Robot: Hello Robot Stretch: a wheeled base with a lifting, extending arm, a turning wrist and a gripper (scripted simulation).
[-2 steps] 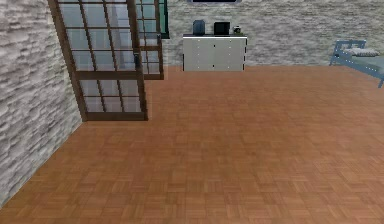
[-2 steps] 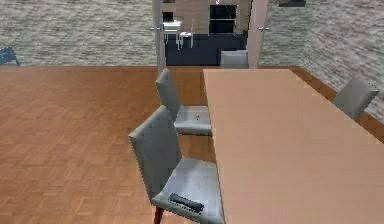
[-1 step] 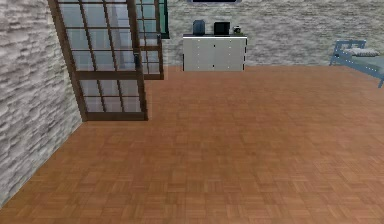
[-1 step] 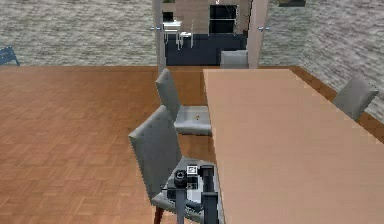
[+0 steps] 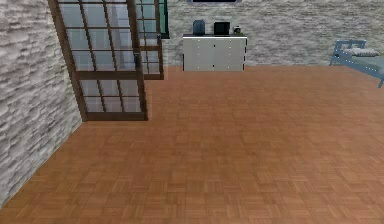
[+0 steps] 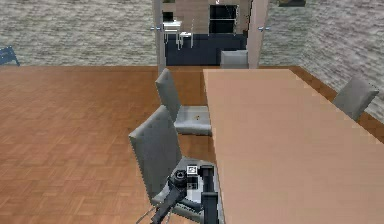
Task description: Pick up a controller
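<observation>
My gripper [image 6: 166, 206] sits low in the arm side view, just left of the arm's two white marked squares [image 6: 181, 176]. Its thin fingers [image 6: 155, 213] point down and left, in front of the seat of a grey chair [image 6: 158, 148]. With the chair right behind it, I cannot tell whether it holds anything. A long brown table [image 6: 270, 130] runs up the arm side view's right half, close beside the arm. On a white sideboard [image 5: 214, 52] against the far wall in the forward view stand a few small dark things [image 5: 221, 28], too small to name.
More grey chairs ring the table: one on its left [image 6: 178, 100], one at the far end [image 6: 233, 58], one on the right [image 6: 354, 96]. A glass-paned door [image 5: 100, 60] stands ajar on the forward view's left. A bed corner [image 5: 362, 58] shows at right. Wooden floor [image 5: 220, 150] lies ahead.
</observation>
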